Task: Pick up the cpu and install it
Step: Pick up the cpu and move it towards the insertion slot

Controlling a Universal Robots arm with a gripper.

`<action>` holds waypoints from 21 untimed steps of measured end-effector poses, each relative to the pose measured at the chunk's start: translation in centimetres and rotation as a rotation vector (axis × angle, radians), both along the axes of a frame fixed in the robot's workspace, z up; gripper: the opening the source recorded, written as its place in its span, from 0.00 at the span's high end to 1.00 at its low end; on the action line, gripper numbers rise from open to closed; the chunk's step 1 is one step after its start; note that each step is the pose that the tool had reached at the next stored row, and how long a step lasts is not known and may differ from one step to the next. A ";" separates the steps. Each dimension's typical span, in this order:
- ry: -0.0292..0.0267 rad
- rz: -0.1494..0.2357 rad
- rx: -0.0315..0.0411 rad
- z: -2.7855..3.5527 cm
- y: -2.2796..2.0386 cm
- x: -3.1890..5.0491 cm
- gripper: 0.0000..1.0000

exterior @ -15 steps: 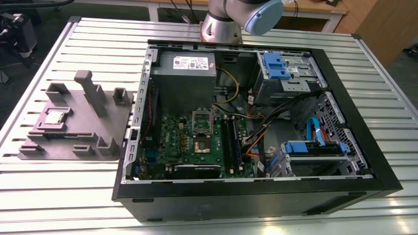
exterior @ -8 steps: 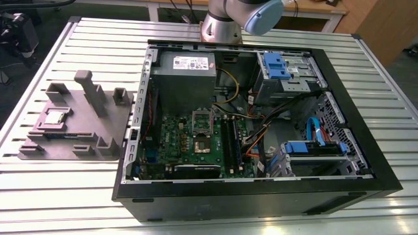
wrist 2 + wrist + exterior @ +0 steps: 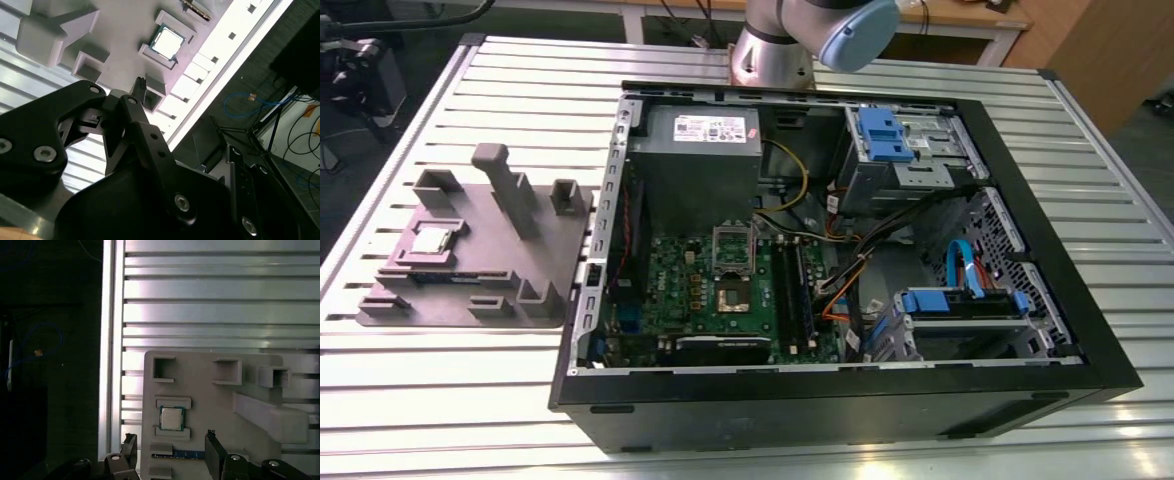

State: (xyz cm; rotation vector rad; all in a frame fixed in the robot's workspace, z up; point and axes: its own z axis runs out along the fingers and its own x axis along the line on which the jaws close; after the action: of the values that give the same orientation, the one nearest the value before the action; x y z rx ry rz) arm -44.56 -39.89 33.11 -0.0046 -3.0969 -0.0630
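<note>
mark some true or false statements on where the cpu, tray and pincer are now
1. The cpu lies on the tray. True.
2. The pincer holds the cpu. False: it is open and empty, and the cpu lies apart from it.
3. The case is open, its motherboard showing. True.
4. The tray sits inside the case. False: it rests on the table, at the exterior view's left of the case.

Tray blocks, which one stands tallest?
The slanted post at the far middle of the tray in the exterior view; the other blocks are clearly shorter and squarish.
</note>
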 end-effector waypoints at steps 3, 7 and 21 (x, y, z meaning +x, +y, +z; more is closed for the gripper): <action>0.0000 0.000 0.0000 -0.55 -0.03 -0.02 0.35; 0.0001 0.000 0.0000 -1.27 -0.07 -0.02 0.35; 0.0000 0.000 0.0022 -3.82 -0.17 -0.02 0.35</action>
State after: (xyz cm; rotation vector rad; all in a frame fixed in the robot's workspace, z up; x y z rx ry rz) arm -44.57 -40.06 29.28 -0.0045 -3.0969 -0.0663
